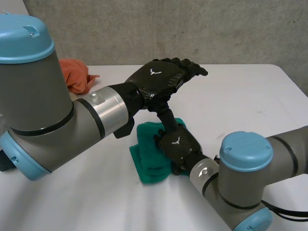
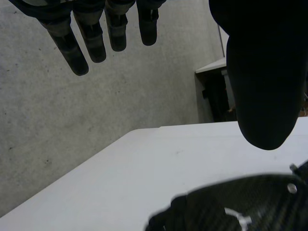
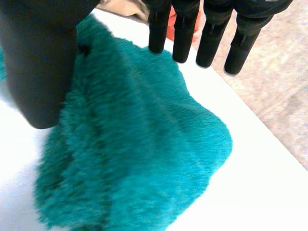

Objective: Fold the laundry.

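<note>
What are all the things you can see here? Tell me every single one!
table: one, white, under everything.
wall: one, grey, behind the table.
green towel: one, teal green, bunched up near the table's middle.
orange cloth: one, orange, crumpled at the table's far side.
left arm: one, grey with light-blue caps, reaching over the table.
right arm: one, grey with light-blue caps, near the table's front.
left robot hand: one, black, raised above the table, fingers straight.
right robot hand: one, black, over the green towel, fingers straight.
</note>
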You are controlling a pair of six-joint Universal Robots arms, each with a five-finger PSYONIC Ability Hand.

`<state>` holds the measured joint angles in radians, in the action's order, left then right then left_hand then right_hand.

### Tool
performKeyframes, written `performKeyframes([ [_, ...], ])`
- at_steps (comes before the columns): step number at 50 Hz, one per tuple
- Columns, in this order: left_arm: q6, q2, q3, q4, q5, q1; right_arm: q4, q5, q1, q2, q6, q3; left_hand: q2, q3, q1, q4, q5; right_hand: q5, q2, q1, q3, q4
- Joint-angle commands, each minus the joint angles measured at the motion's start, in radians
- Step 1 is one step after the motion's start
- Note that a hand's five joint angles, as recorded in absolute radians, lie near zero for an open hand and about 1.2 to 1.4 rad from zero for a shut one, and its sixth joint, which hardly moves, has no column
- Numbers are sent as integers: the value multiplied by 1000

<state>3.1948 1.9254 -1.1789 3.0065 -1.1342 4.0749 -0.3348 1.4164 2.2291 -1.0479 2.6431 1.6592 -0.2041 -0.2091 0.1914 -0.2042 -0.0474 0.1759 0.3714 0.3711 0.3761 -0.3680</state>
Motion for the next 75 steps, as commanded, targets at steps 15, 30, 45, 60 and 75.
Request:
performKeyframes([
  [15, -4, -22, -1, 2, -1, -2, 280, -22, -258, -136, 509, 37, 30, 35, -17, 30, 47, -138, -159, -158, -163, 155],
  [30, -4, -31, -27, 9, 1, -1, 155, -88, -263, -27, 655, 76, 30, 35, -17, 30, 47, -53, -73, -73, -78, 70],
  [45, -6, -43, -53, 15, 4, 9, 129, -37, -183, 66, 643, -9, 30, 35, -17, 30, 47, 9, -12, -12, -17, 9],
  [60, -29, -74, -91, 63, 5, 16, -13, 45, -316, 69, 643, -113, 30, 35, -17, 30, 47, 1046, 1025, 1025, 1020, -1028],
  [75, -49, -118, -91, 74, 8, 10, 193, 177, -696, 517, 591, -933, 30, 35, -17, 30, 47, 1046, 1025, 1025, 1020, -1028],
])
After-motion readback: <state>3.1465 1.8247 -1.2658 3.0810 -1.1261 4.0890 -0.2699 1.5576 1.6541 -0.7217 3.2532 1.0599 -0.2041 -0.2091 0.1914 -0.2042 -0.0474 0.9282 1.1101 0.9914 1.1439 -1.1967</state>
